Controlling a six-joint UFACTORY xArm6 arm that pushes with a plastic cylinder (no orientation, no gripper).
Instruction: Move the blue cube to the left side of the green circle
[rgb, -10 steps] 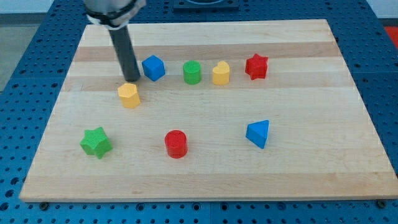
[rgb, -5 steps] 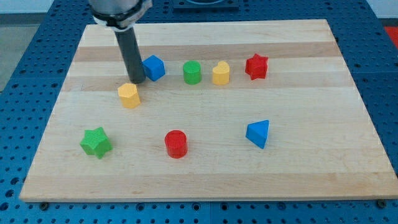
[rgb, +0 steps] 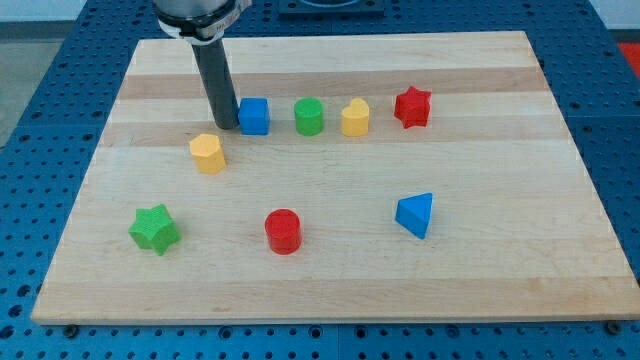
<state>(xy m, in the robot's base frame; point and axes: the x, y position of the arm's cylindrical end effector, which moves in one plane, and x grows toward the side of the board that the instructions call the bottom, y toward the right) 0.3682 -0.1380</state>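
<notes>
Sitting nearest, along the view's bottom: green star, red cylinder, blue wedge. Lying farther up at the view's left, yellow hexagon. Standing beyond in a row: blue cube, green circle just to its right (a small gap showing between), yellow heart, red star. Pressing against the cube's left face, my tip, holding nothing, merely touching. Resting on the wooden board.
</notes>
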